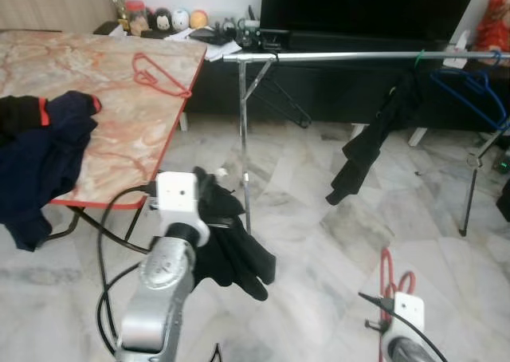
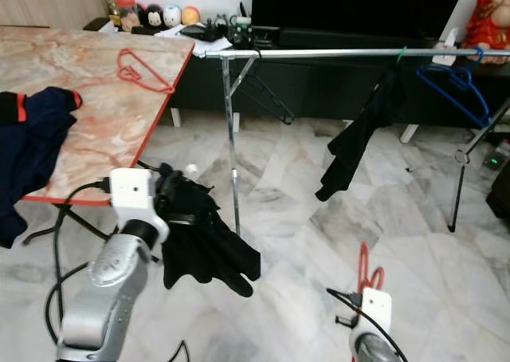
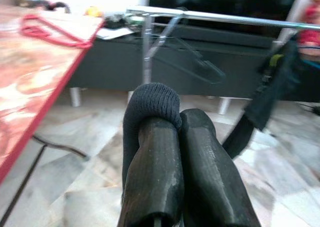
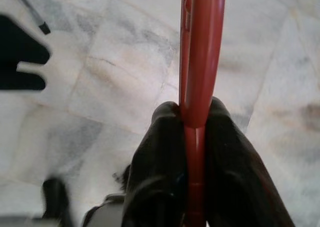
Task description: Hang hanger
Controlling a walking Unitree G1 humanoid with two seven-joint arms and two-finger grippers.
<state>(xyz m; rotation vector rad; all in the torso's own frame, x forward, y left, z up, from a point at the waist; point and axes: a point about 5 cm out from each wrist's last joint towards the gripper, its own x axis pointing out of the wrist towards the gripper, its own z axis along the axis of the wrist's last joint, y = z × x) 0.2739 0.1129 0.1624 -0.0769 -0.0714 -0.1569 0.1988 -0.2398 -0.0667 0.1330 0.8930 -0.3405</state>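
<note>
Right hand [image 4: 192, 122] clamps red hanger [image 4: 200, 47]; left hand [image 3: 180, 122] pinches black garment [image 1: 231, 250].

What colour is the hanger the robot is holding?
Red. The hanger pinched in the right tool shows best in the right wrist view.

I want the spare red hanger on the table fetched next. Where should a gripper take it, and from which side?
Grip the red hanger on one straight arm near the table's right edge, from above. It lies flat on the tabletop, so probably only a top-down pinch fits.
</note>
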